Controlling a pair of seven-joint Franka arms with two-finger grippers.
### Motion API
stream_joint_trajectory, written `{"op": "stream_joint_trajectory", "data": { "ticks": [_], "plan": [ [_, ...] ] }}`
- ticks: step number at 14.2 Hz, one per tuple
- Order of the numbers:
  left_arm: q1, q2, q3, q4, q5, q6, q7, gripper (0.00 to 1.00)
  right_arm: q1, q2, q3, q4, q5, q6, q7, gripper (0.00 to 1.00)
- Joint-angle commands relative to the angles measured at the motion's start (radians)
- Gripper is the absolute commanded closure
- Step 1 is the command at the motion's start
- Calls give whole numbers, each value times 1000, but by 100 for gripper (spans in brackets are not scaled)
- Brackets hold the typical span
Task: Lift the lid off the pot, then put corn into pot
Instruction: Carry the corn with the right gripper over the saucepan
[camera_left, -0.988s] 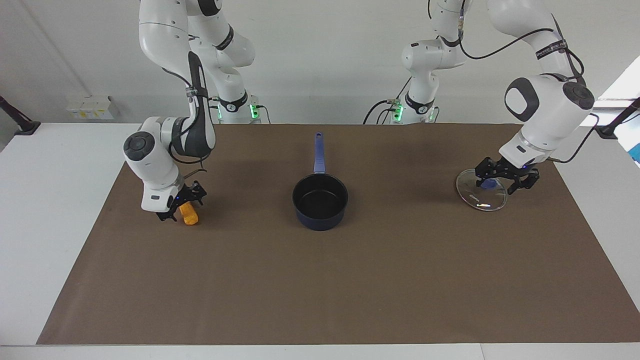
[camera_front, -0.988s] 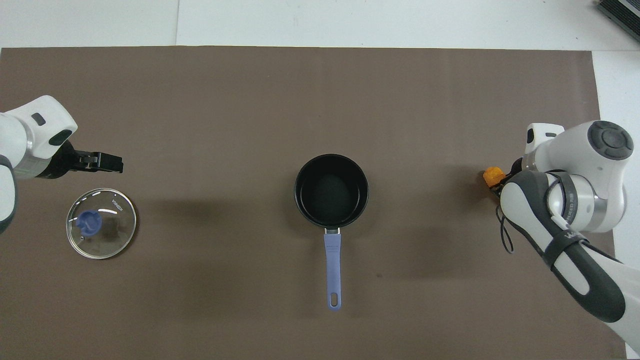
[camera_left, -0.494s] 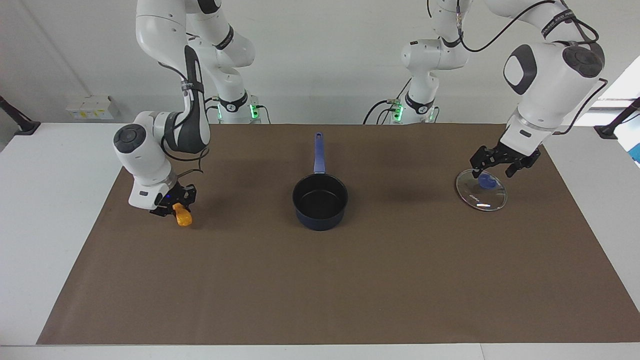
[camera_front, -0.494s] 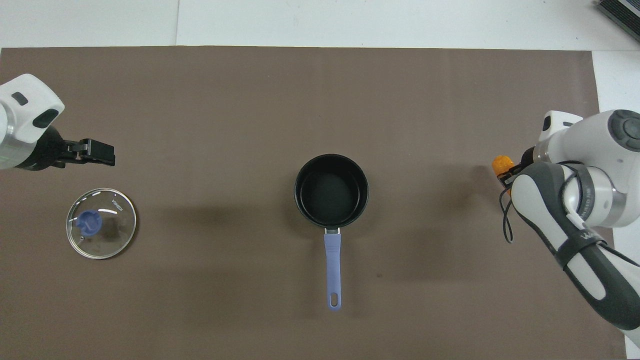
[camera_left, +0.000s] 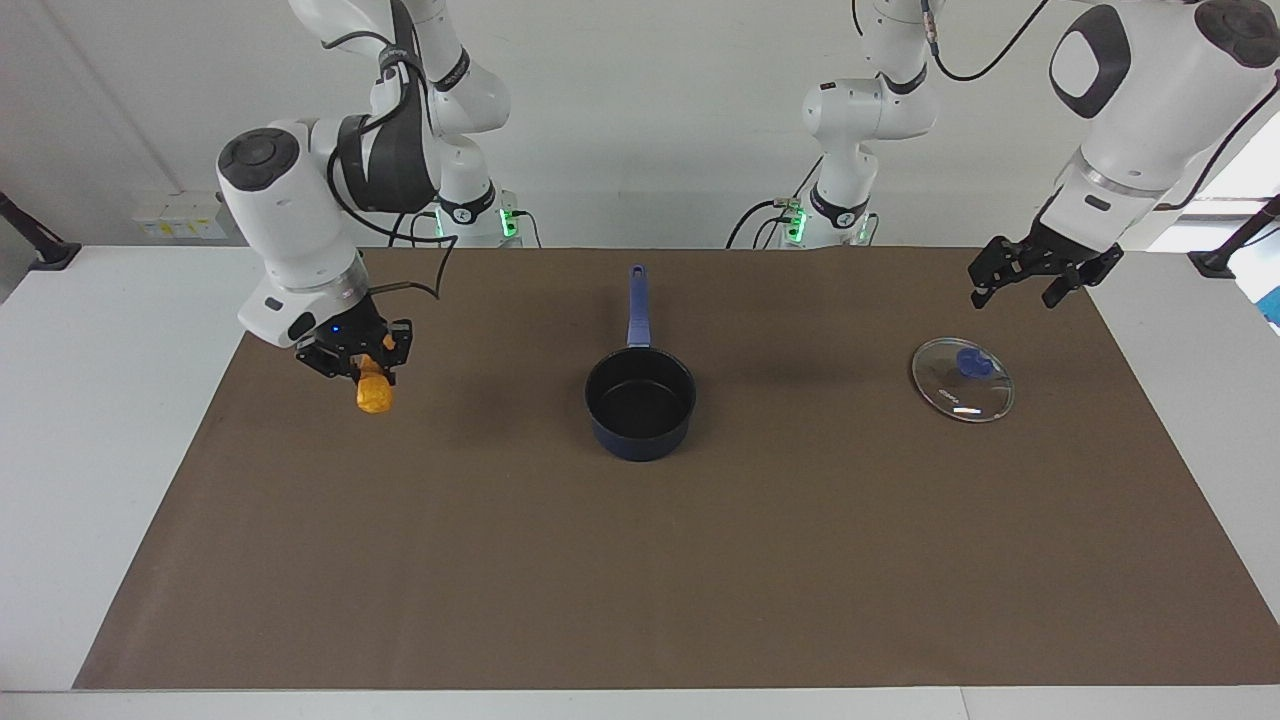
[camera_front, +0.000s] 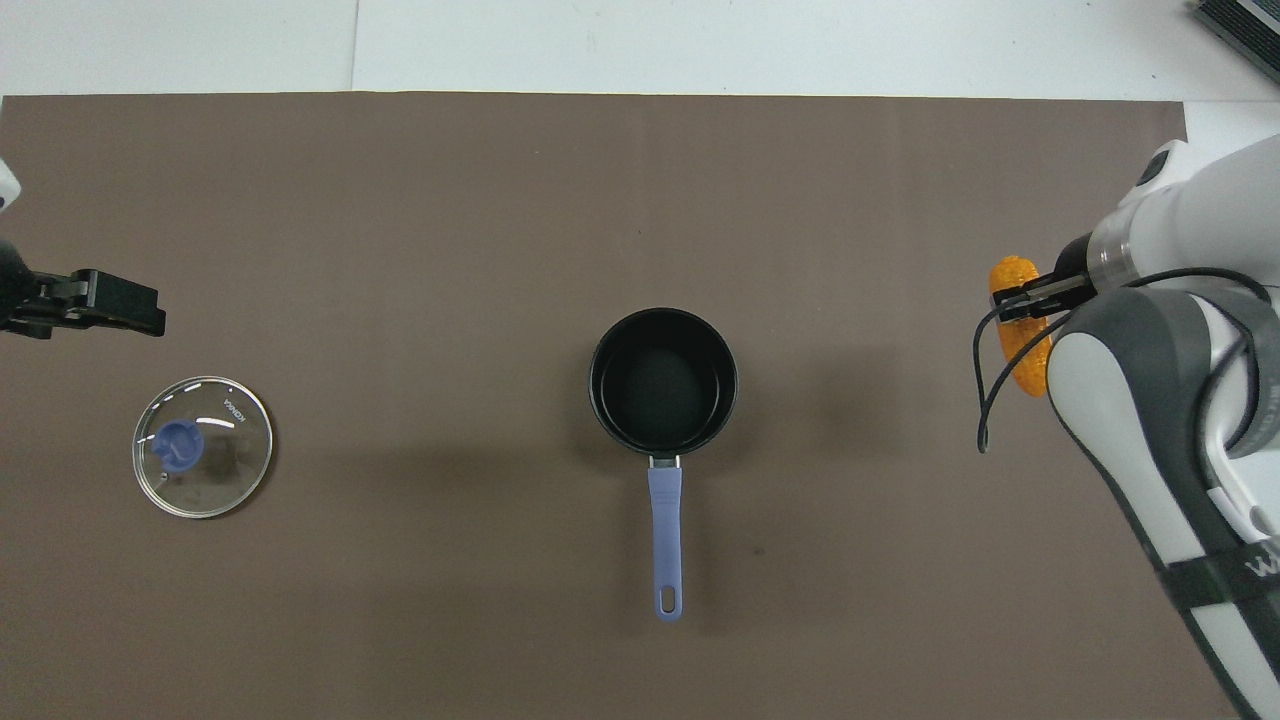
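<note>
The dark blue pot (camera_left: 640, 437) stands open at the middle of the mat, black inside empty, its handle (camera_left: 637, 300) pointing toward the robots; it also shows in the overhead view (camera_front: 663, 385). The glass lid (camera_left: 962, 380) with its blue knob lies flat on the mat toward the left arm's end, also seen from overhead (camera_front: 203, 446). My left gripper (camera_left: 1035, 272) is open and empty, up in the air near the lid and clear of it. My right gripper (camera_left: 358, 362) is shut on the orange-yellow corn (camera_left: 375, 392), holding it above the mat at the right arm's end; the corn also shows overhead (camera_front: 1018, 320).
A brown mat (camera_left: 640, 560) covers most of the white table (camera_left: 110, 400). Bare mat lies between the corn and the pot, and between the pot and the lid. The arms' bases stand at the table's robot end.
My right gripper has lifted the corn off the mat. My left gripper has risen away from the lid's knob; the lid stays flat on the mat. The pot has not moved.
</note>
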Motion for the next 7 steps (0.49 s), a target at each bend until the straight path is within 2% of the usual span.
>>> {"op": "stream_joint_trajectory", "data": {
  "ticks": [1, 3, 5, 7],
  "plan": [
    [1, -32, 3, -9, 14, -61, 33, 0, 75, 41, 2, 105, -10, -65, 139, 100],
    [0, -64, 3, -59, 14, -53, 32, 0, 149, 47, 2, 118, 4, -67, 250, 100],
    [-8, -63, 3, -53, 14, -55, 29, 0, 211, 67, 2, 119, -3, -65, 302, 100],
    [-4, -64, 3, -55, 12, -69, 21, 0, 287, 108, 3, 165, 6, -67, 391, 100]
  ]
}}
